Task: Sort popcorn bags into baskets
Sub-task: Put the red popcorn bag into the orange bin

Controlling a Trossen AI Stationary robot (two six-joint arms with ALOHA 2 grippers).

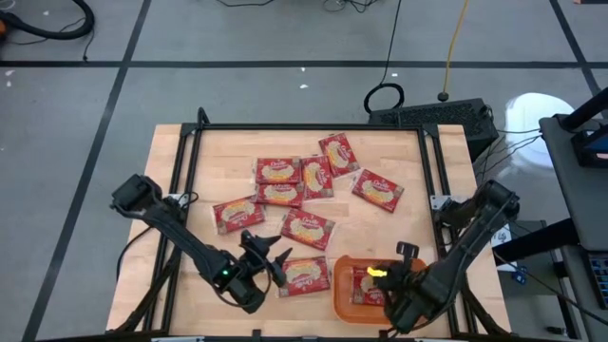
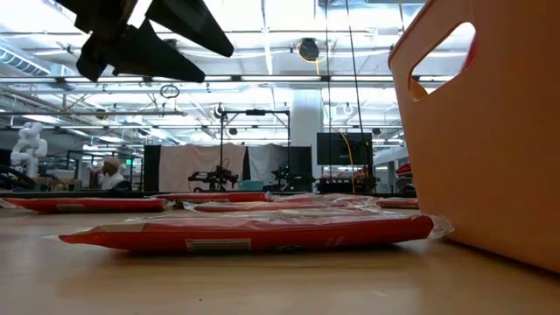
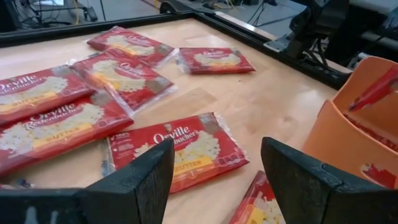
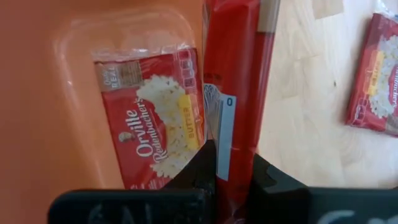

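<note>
1. We read "Orville Redenbacher's" and "BUTTER" on the cream-yellow oval label of the popcorn bag lying flat [image 4: 152,118] in the orange basket [image 1: 344,296]. A small white panel on the same bag carries fine print that we cannot make out.
2. We read the same brand name on the loose popcorn bags [image 3: 174,149] in the left wrist view; every packet is red with the same oval label.
3. We see a second packet, the gripped bag [image 4: 233,93], hanging from the right gripper above the flat one. A pale blue strip on its edge shows the figure "0".
4. The surface is a light wooden table top [image 1: 408,161] bounded by a black metal frame [image 1: 304,126]. The basket sits at the near edge of it, and in the low view it stands tilted.
5. Eight loose bags lie flat on the table, most on the far side of the basket. The nearest, the near bag [image 1: 304,275], lies just beside the basket.
6. The room has a grey floor with cables [image 1: 389,57]. The low view shows ceiling lights, equipment racks and a seated person [image 2: 109,173] well beyond the basket.
7. The right gripper [image 4: 233,168] is over the basket. We see its fingers clamped on the upper edge of the gripped bag.
8. The left gripper [image 3: 217,180] hovers above the near bag, beside the basket. Its fingers stand apart and hold nothing.
</note>
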